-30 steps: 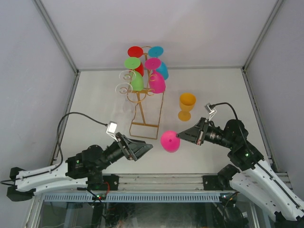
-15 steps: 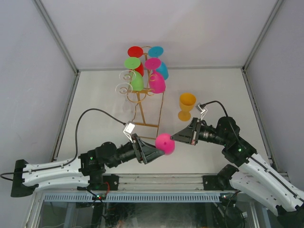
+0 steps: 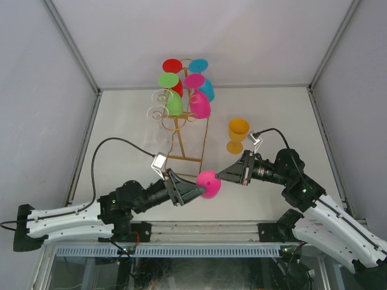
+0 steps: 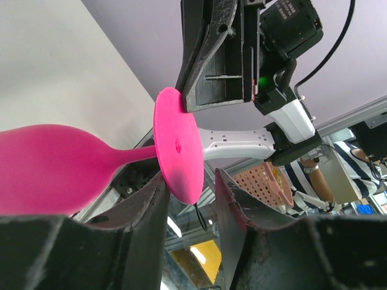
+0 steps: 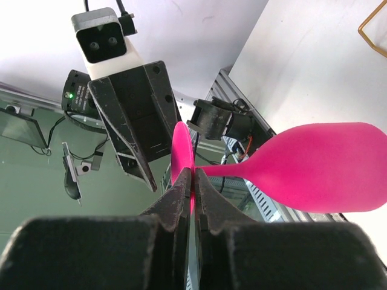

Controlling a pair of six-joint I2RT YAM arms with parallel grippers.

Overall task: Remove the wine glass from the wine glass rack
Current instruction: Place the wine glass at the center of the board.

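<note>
A pink wine glass (image 3: 208,183) hangs upside down in the air between my two arms, in front of the gold wine glass rack (image 3: 184,130). My right gripper (image 5: 193,175) is shut on the rim of its flat foot (image 5: 181,148), bowl (image 5: 320,166) hanging below. My left gripper (image 4: 190,184) reaches in from the other side. Its jaws straddle the edge of the foot (image 4: 178,145), partly closed, with a gap still showing on one side. In the top view the left gripper (image 3: 201,191) and right gripper (image 3: 219,176) meet at the glass.
A yellow goblet (image 3: 237,134) stands upright on the table right of the rack. Red (image 3: 173,65), blue (image 3: 202,78), green (image 3: 172,96) and magenta (image 3: 198,99) glasses hang upside down on the rack, with clear ones (image 3: 159,103) at its left. Enclosure walls close in three sides.
My left arm has swung right up to the pink glass and its jaws have narrowed around the foot. The right arm shifted slightly left with the glass.
</note>
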